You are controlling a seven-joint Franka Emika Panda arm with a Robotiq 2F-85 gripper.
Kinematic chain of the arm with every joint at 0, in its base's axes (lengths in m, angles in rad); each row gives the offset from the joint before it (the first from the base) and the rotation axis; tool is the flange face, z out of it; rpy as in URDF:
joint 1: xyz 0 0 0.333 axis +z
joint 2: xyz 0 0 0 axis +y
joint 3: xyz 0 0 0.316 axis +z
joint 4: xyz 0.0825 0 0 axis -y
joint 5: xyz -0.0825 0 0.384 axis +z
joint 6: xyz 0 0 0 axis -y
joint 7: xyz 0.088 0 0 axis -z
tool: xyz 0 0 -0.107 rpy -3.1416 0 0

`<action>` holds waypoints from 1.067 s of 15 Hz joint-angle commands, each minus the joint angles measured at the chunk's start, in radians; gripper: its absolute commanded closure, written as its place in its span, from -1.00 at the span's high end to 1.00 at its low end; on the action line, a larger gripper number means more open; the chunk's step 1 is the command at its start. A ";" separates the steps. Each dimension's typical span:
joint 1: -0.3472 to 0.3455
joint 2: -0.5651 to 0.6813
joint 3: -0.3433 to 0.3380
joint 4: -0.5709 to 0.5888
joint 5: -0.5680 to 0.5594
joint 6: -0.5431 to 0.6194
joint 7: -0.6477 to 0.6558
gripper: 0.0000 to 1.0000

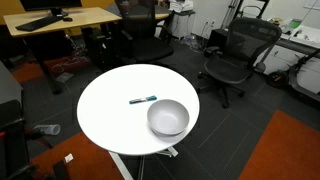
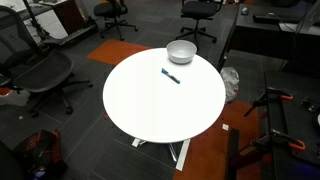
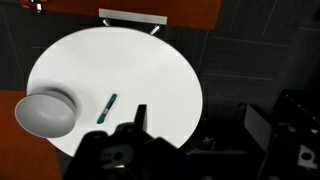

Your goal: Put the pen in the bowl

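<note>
The pen (image 1: 142, 99), dark with a teal-blue end, lies flat on the round white table (image 1: 110, 115) in both exterior views. It also shows in an exterior view (image 2: 171, 76) and in the wrist view (image 3: 107, 108). The grey-silver bowl (image 1: 167, 117) stands upright and empty close beside it, near the table's edge; it also shows in an exterior view (image 2: 181, 52) and in the wrist view (image 3: 45, 112). The pen is outside the bowl, a short gap away. My gripper (image 3: 175, 125) shows only in the wrist view, high above the table, open and empty, one dark finger visible against the tabletop.
Black office chairs (image 1: 238, 55) stand around the table, with more chairs (image 2: 35, 70) nearby. A wooden desk (image 1: 60, 20) is at the back. Orange carpet (image 2: 205, 150) lies under the table base. A dark stand (image 2: 280, 110) is beside the table.
</note>
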 commanded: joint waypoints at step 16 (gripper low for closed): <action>-0.064 0.162 -0.018 0.061 -0.024 0.121 -0.008 1.00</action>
